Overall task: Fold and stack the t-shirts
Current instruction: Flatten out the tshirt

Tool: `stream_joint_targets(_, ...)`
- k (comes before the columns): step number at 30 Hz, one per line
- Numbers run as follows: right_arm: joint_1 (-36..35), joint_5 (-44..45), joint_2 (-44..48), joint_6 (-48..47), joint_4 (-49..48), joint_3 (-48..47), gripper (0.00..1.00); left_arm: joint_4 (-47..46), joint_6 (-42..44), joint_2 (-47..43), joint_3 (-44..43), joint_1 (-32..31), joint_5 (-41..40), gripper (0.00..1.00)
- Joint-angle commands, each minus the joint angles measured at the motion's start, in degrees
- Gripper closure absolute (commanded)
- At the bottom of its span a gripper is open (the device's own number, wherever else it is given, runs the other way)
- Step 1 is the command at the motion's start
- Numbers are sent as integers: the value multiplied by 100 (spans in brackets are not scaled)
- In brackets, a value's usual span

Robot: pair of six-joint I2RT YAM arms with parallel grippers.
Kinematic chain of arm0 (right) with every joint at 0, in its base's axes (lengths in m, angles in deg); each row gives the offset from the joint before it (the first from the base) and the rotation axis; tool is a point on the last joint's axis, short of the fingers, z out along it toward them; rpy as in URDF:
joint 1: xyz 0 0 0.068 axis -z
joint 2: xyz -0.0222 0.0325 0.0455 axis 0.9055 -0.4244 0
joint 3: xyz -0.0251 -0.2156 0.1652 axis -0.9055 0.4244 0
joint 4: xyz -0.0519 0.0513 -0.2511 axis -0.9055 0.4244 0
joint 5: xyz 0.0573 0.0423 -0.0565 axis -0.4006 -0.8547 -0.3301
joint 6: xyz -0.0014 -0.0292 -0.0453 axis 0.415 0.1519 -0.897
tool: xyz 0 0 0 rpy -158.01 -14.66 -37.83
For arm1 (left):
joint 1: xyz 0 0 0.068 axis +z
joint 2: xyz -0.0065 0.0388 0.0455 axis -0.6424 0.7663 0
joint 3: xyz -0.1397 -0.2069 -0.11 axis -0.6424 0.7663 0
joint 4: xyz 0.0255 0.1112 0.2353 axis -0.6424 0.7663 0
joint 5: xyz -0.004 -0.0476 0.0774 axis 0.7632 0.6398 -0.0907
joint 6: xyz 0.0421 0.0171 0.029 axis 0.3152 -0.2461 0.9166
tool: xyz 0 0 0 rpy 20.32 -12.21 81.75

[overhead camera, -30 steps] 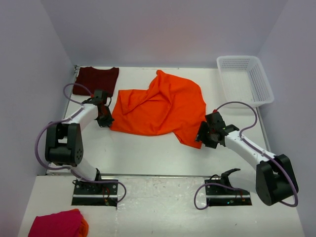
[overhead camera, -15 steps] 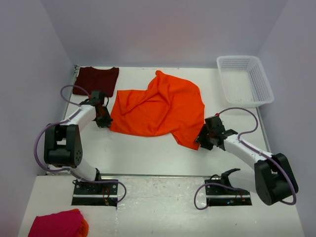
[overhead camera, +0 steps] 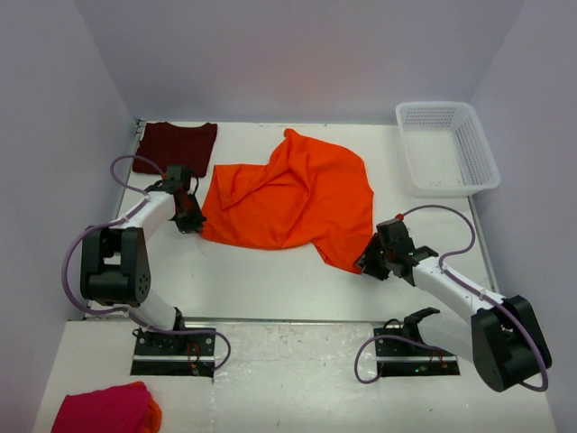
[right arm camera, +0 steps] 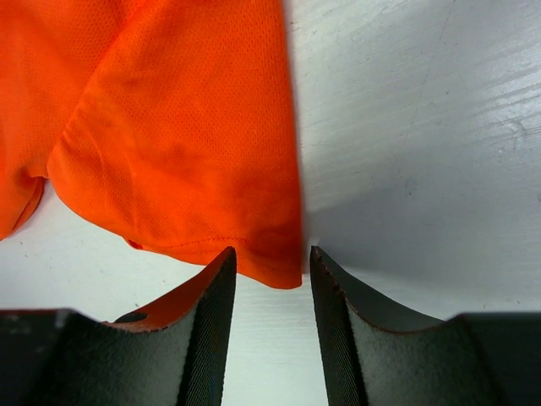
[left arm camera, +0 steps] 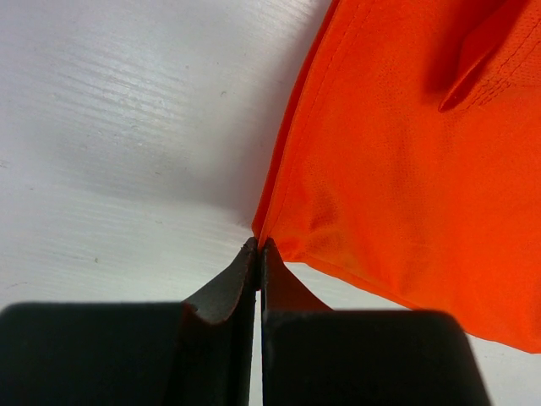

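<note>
The orange t-shirt was spread across the middle of the table, its near-left corner clamped in the left jaws, while its near-right corner was seen just ahead of the right jaws, held apart.

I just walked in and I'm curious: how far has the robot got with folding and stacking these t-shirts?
Roughly halfway. The maroon t-shirt already looks folded, lying at the far left. The orange t-shirt lies rumpled and unfolded; the left end effector pinches one corner, and the right end effector is open at another. What remains is folding it and stacking the two.
</note>
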Motion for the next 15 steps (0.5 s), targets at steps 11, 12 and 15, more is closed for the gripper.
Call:
stream_joint_targets(11, -210, -48, 130, 368, 158, 58, 60, -104, -98, -170, -33, 20, 262, 100)
stream_joint_targets(12, -219, -30, 113, 368, 167, 49, 61, -104, -98, -188, -33, 20, 271, 100)
stream_joint_targets(15, -228, 13, 77, 412, 211, 6, 63, -112, -89, -205, -33, 20, 288, 100)
